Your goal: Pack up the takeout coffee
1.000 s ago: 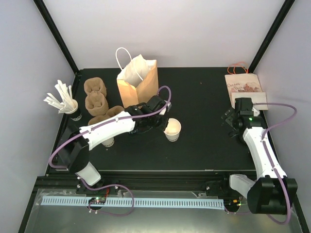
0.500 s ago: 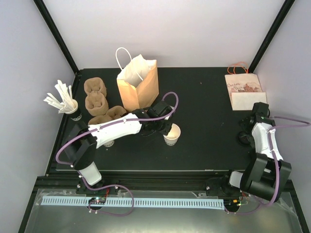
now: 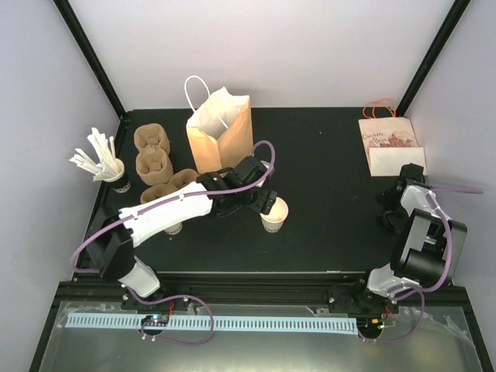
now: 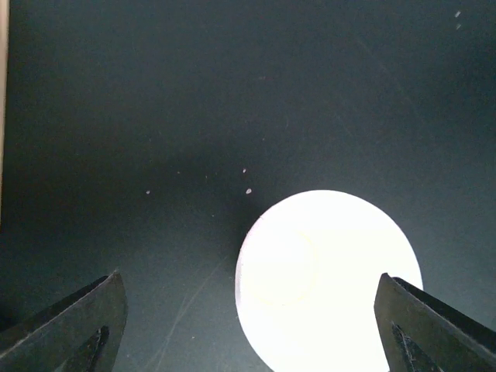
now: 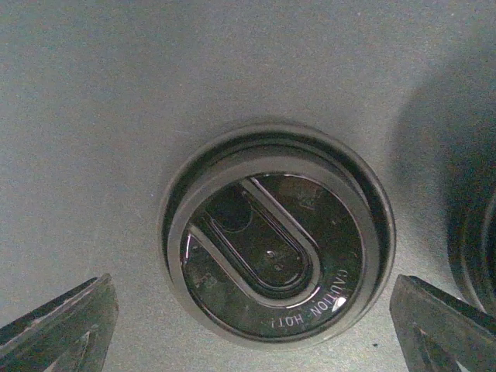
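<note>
Right, quick notes:

1. Writing: the black lid (image 5: 275,252) under my right jaws reads "CAUTION HOT!" in raised letters along its rim, by the sip slot. That's the only text I can read.
2. Flat printed bag (image 3: 390,141), far right corner of the tabletop (image 3: 325,155): brown script + a drawing, too small to make out. The brown paper bag (image 3: 221,133) w/ white handle stands upright at the back, no print visible.
3. Right jaws: spread wide, nothing in them, pointing straight down. The lid lies flat on the tabletop, centred betw. the two fingers (image 5: 62,325), clear of both. A 2nd dark round rim (image 5: 474,248) shows at the pic's right edge, cut off.
4. Left jaws: released, wide apart, gripping nothing. The white paper cup (image 4: 329,279) stands upright + open-topped on the tabletop below them. It's off-centre: near the right-hand finger (image 4: 442,325) in the wrist view, well apart from the other. Can't tell if that finger touches the rim.
5. From above: the cup sits mid-tabletop, near the paper bag on its front side, w/ my left jaws just beside it on the bag side.
6. Left side: brown pulp carriers (image 3: 153,151) + a holder of white stirrers (image 3: 101,159).
</note>
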Available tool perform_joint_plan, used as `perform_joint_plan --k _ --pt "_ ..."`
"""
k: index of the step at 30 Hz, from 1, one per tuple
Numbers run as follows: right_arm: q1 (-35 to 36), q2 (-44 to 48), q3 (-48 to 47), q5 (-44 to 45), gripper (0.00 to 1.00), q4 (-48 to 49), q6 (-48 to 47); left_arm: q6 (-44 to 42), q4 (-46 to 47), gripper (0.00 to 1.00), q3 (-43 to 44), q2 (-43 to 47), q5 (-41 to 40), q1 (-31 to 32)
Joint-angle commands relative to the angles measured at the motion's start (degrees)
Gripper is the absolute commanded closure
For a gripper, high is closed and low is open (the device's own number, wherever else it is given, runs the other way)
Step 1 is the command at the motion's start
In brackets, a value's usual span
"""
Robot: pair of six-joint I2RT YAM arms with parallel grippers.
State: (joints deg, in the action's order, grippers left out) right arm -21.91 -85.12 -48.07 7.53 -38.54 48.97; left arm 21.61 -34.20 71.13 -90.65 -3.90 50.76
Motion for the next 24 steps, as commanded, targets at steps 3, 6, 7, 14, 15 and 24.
perform_joint_plan --k 3,6,7,14,15,24 --pt "-0.41 -1.95 -1.25 1.03 0.03 1.76 1.34 -0.82 -2.12 0.10 3.11 5.18 -2.38 0.30" --pt "-0.41 -3.89 -1.62 1.47 0.05 1.44 1.81 -0.78 -2.76 0.10 3.48 5.93 -2.50 0.30" --pt "-0.41 -4.31 -1.68 1.57 0.05 1.32 2.14 -0.78 -2.75 0.10 3.39 6.04 -2.56 0.30" --pt "-0.42 -4.05 -1.52 2.75 0.13 0.86 2.98 -0.42 -3.26 0.10 3.49 7.23 -3.08 0.32" --pt "-0.41 -3.62 -1.42 3.08 0.16 0.48 3.29 -0.42 -3.38 0.10 3.55 7.31 -3.20 0.30" --pt "-0.41 -0.59 -2.54 3.91 0.21 -2.10 2.95 -1.16 -5.25 0.10 5.25 7.71 -4.72 0.30"
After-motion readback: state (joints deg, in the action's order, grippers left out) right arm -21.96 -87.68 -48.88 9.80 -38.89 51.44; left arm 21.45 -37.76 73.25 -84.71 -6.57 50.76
